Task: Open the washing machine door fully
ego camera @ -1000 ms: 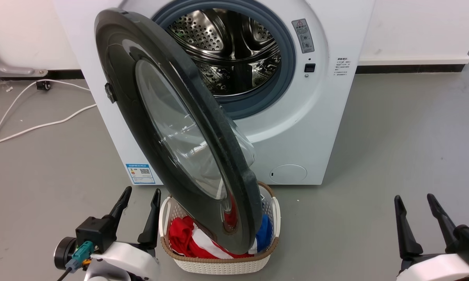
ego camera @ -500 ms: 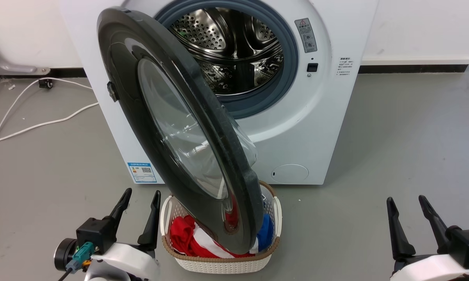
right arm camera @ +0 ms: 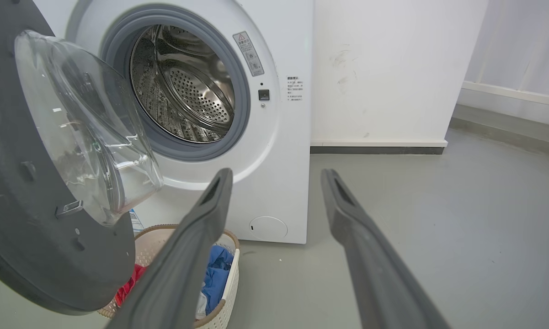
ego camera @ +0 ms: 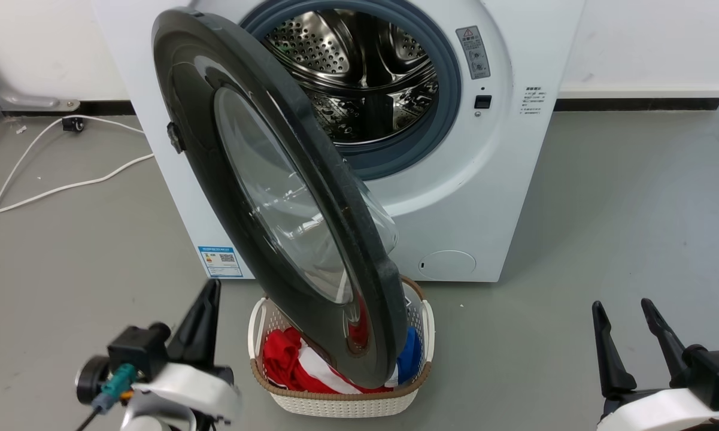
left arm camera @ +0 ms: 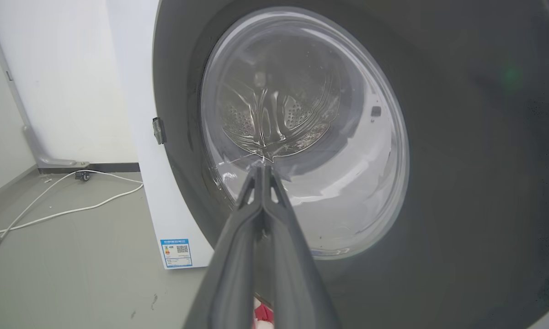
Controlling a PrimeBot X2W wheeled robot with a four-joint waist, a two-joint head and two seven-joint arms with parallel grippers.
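Door (ego camera: 203, 149) hangs half open; left fingers (left arm camera: 242, 228) pinched together, right fingers (right arm camera: 187, 256) spread wide, best push its inner face steadily leftward

At 6 o'clock in my head view I see a white woven laundry basket (ego camera: 341, 410) with a brown rim, standing on the grey floor (ego camera: 604, 209). In it lie a red cloth (ego camera: 287, 365) on the 9 o'clock side and a blue cloth (ego camera: 412, 353) on the 3 o'clock side. At 9 o'clock a white cable (ego camera: 36, 196) runs loose over the floor toward a small black part (ego camera: 72, 124) at 10 o'clock. A dark skirting strip (ego camera: 634, 105) follows the white wall (ego camera: 646, 42) at 2 o'clock.
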